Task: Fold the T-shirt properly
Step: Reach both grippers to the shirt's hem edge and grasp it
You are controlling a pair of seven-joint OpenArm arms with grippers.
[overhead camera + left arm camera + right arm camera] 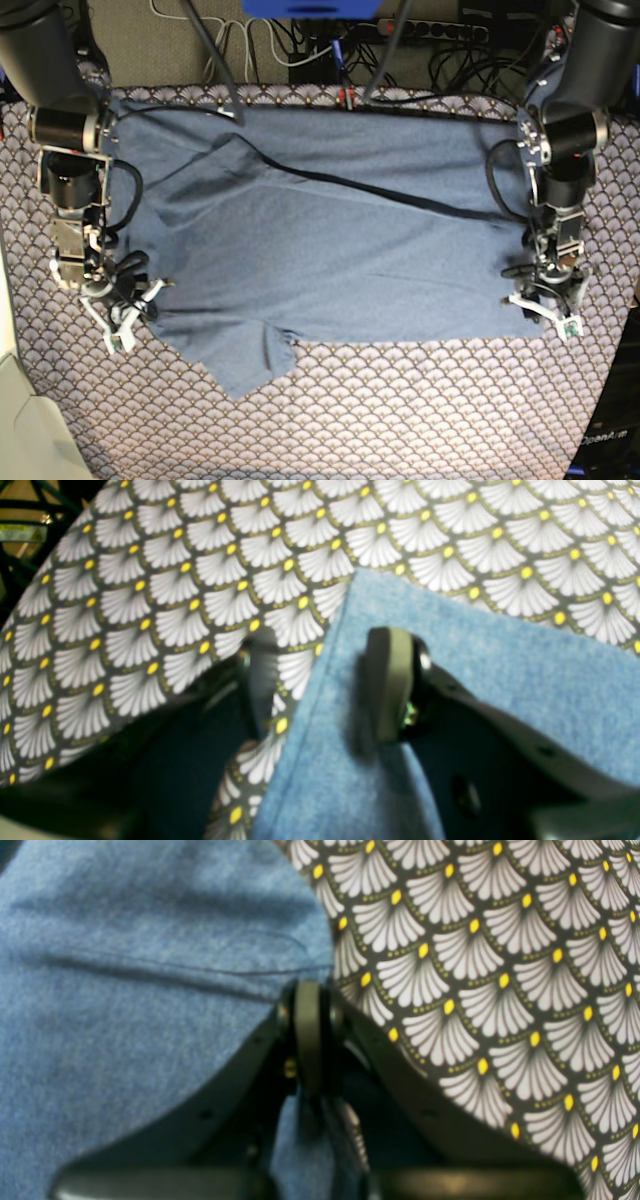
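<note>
On the worktop [330, 420], covered by a scallop-patterned tablecloth [165, 605], the T-shirt [340, 240] is spread wide, with one sleeve hanging toward the near edge and a fold line running across the body.

The right claw [309, 1040] is seen pressed shut at the shirt's shoulder edge — whether cloth is pinched between its pads cannot be told for certain. The left claw [325, 685] stands part open, with one pad lying on top of a blue corner and the other off the cloth, over the tablecloth.

For a clean fold, the left corner would best be pinched fully before anything is lifted, and both ends raised together so the edge stays level — a one-sided pull would likely skew the fabric.

The shirt is soft, heathered slate-blue knit, limp and easily creased; the tablecloth looks smooth, printed with white fans and yellow dots on dark ground.
</note>
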